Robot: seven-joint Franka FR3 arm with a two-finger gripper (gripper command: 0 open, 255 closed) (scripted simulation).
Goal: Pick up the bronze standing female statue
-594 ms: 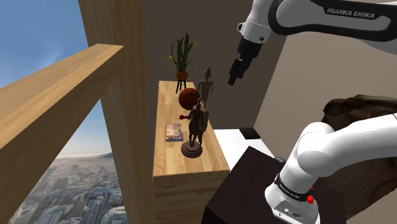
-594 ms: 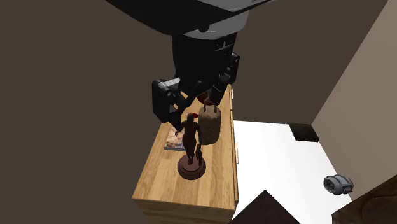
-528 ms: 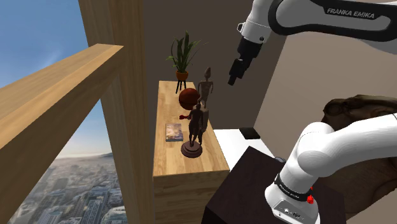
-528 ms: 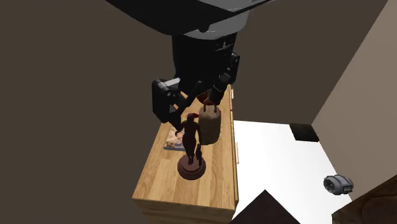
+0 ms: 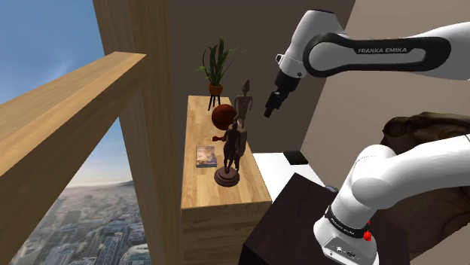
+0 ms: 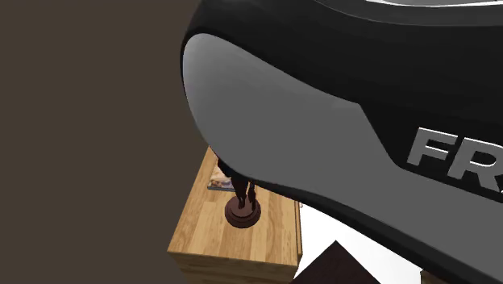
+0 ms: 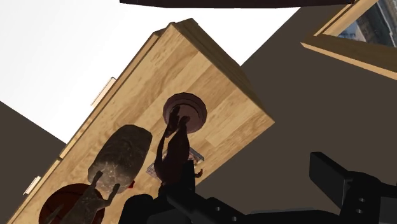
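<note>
The dark bronze standing female statue (image 5: 230, 150) stands on a round base near the front of the wooden cabinet top (image 5: 197, 184). My gripper (image 5: 270, 108) hangs high above it, off to the shoulder view's right, touching nothing. In the wrist view the statue (image 7: 173, 147) is seen from above, its base (image 7: 184, 111) beyond the left finger (image 7: 184, 183). The gripper (image 7: 257, 181) is open, with nothing between its fingers. In the second exterior view only the statue's legs and base (image 6: 242, 211) show under the arm.
Behind the statue on the cabinet stand a red ball (image 5: 223, 117), a taller grey-brown figure (image 5: 242, 102) and a potted plant (image 5: 216, 68). A small book (image 5: 206, 156) lies beside the base. A wooden beam and post rise at the shoulder view's left.
The gripper has come down and a little toward the shoulder view's left. The arm's link has swung close to the second exterior camera and now covers most of that view.
</note>
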